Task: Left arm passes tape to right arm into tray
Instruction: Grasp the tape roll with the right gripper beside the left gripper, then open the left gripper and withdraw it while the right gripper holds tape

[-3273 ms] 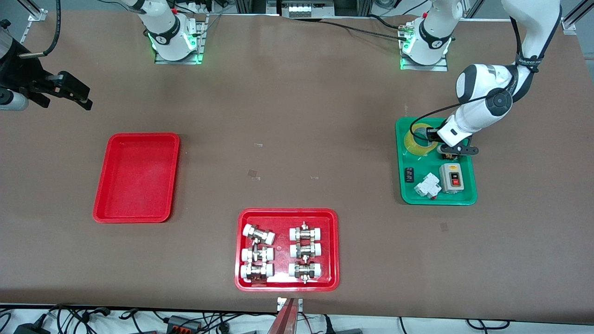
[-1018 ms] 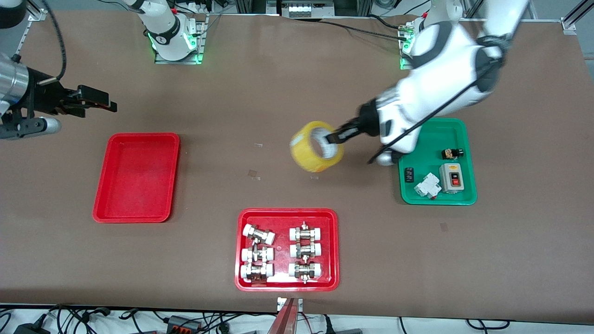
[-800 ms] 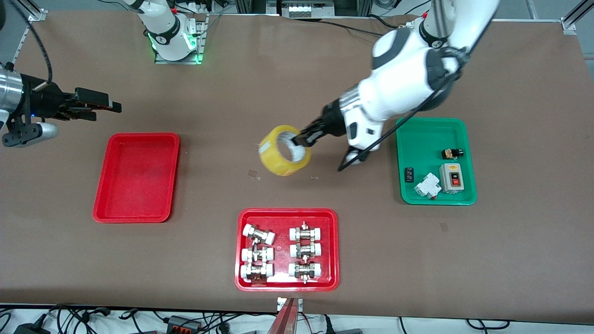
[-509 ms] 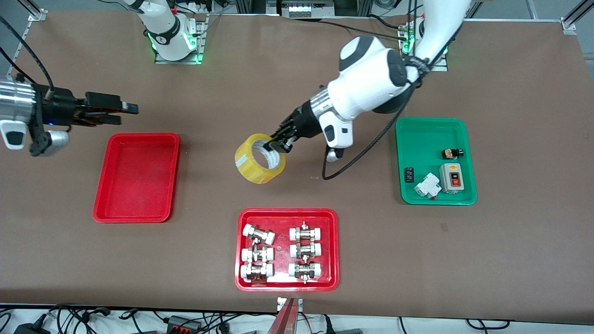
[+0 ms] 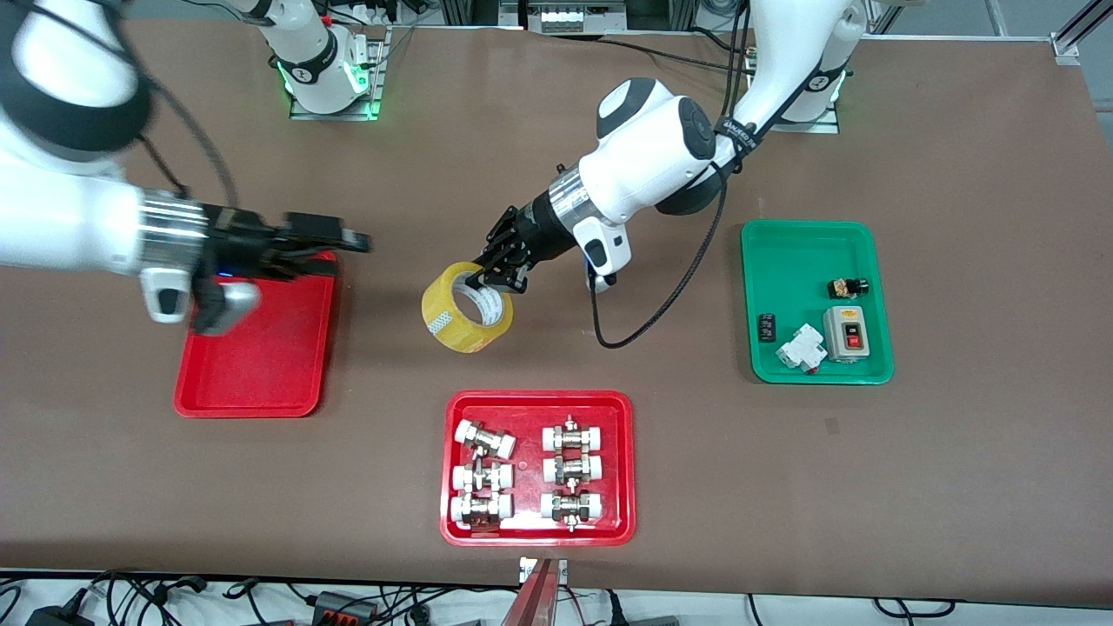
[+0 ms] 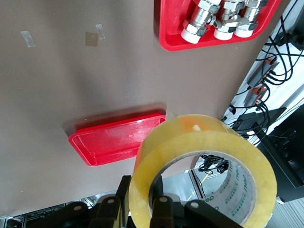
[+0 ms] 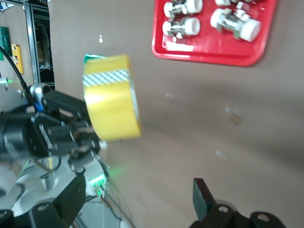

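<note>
Item one, nearest the front camera: a red tray of white-capped metal fittings (image 5: 537, 468) is sitting on the brown tabletop (image 5: 556, 156), six fittings in two columns. Item two: the tape (image 5: 467, 307), a translucent yellow roll with a pale core, is hanging in the air over bare tabletop between the fittings tray and the plain red tray (image 5: 256, 348), tilted so its open core is facing the camera. Item three: the left claw (image 5: 487, 276) is gripping the tape by its wall, fingers clenched through the core. Item four: the green tray (image 5: 787, 239), toward the left arm's end, is carrying a switch box and small electrical parts. Item five: the right claw (image 5: 335, 243) is hovering over the farther edge of the plain red tray, fingers spread wide and empty, pointing toward the tape.
</note>
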